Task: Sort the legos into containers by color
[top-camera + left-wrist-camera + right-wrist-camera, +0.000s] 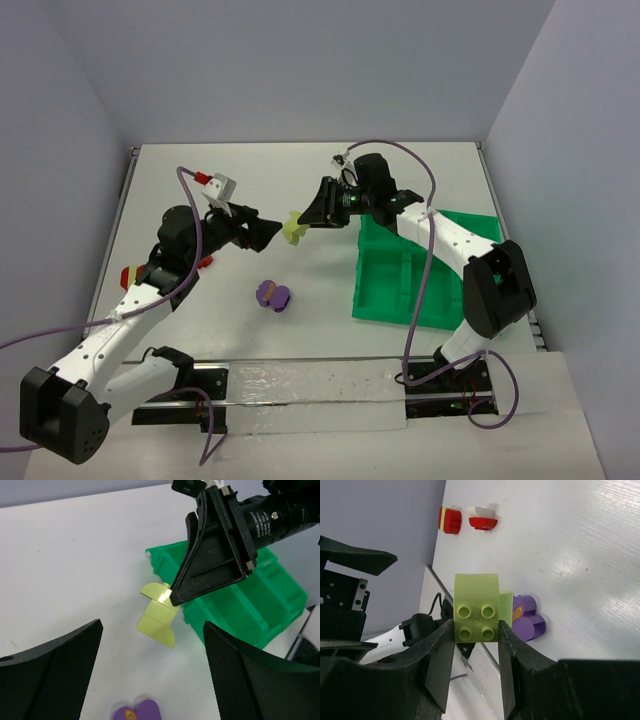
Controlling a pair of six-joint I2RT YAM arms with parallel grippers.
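Observation:
My right gripper (303, 224) is shut on a pale yellow-green lego (292, 230) and holds it above the table, left of the green tray (385, 285). In the right wrist view the lego (476, 607) sits studs-up between the fingers (437, 655). My left gripper (268, 235) is open and empty, its tips just left of that lego. The left wrist view shows the lego (159, 614) ahead of the gripper's wide-apart fingers (55, 675). A purple lego (272, 295) lies on the table below both grippers. It also shows in the right wrist view (530, 622).
Two red pieces (130, 275) (205, 262) lie by the left arm and show in the right wrist view as a red brick (451, 519) and a red-and-white piece (482, 519). A red-tipped white plug (214, 183) sits on the left arm. Walls enclose the table.

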